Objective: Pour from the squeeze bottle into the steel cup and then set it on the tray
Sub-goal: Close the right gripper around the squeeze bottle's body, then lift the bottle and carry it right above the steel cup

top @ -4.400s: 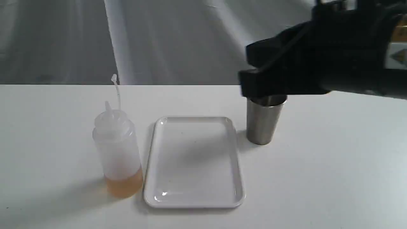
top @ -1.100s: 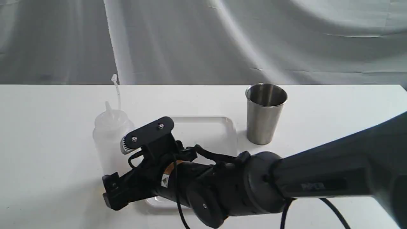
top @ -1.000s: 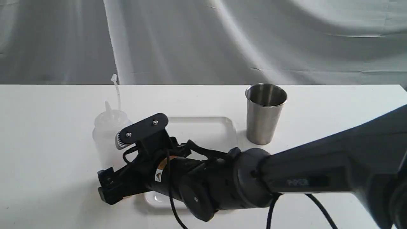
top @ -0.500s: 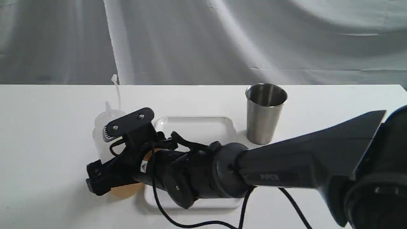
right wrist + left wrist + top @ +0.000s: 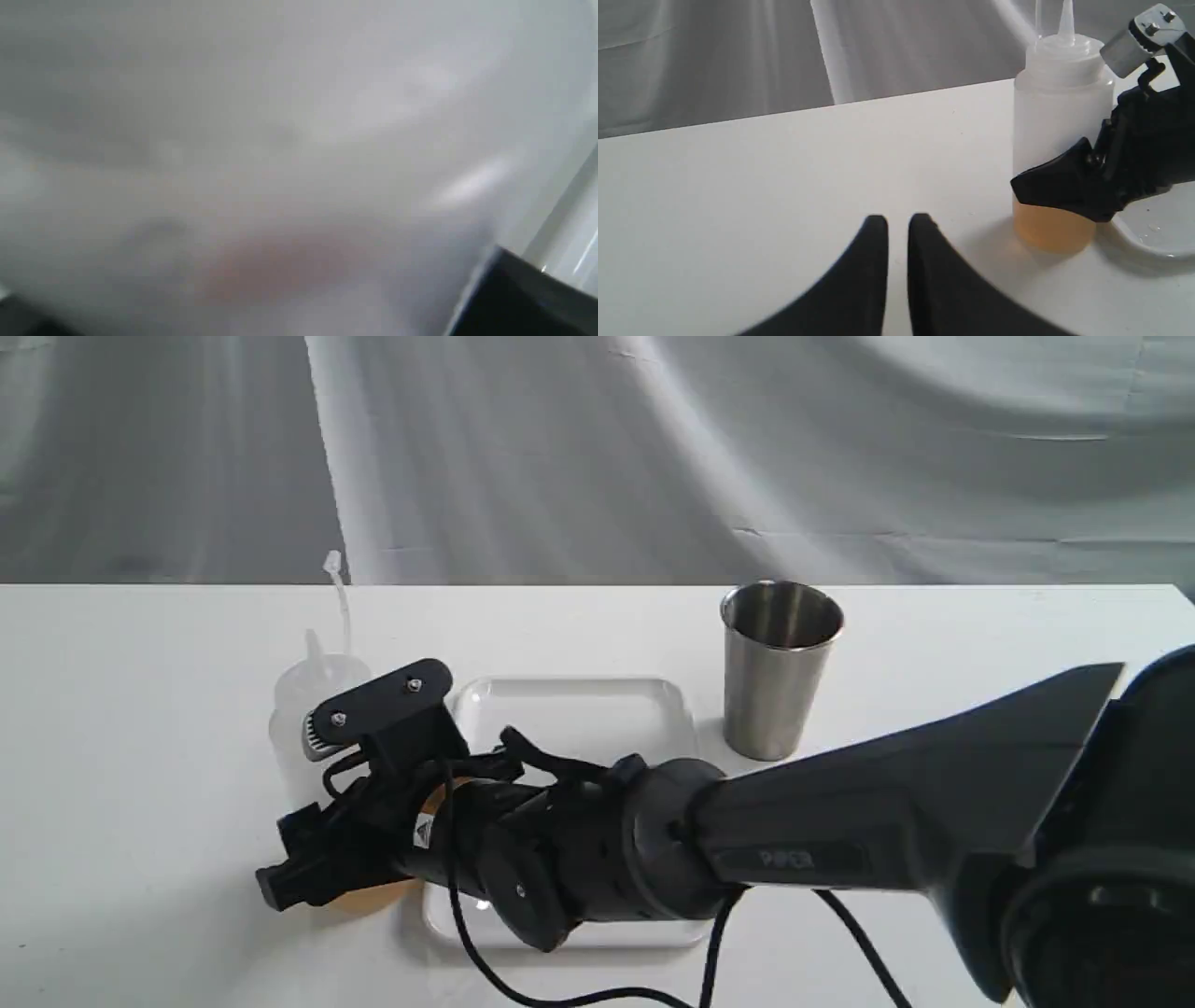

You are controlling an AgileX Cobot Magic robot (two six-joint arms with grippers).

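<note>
The squeeze bottle (image 5: 303, 689) is seen upright on the desk (image 5: 140, 756), in its left half, about midway between the far and near edges. Amber liquid (image 5: 1052, 228) is settled at its bottom. Just beside it, toward the middle of the desk, the tray (image 5: 579, 695) is laid flat, with one short end close to the near edge. The steel cup (image 5: 780, 672) is stood upright just beside the tray's far right corner, nearer the far edge.

The right gripper (image 5: 308, 859) is reached across the tray from the desk's right side and is placed around the bottle's lower body. One black finger (image 5: 1045, 186) is laid against the bottle at the liquid line and the other is hidden, so it cannot be told whether the jaws are clenched on it. The right wrist view is filled by a blurred whitish surface.

The left gripper (image 5: 897, 228) is held well above the desk on the bottle's left-edge side, apart from it. Its jaws are drawn almost together, with nothing between them.
</note>
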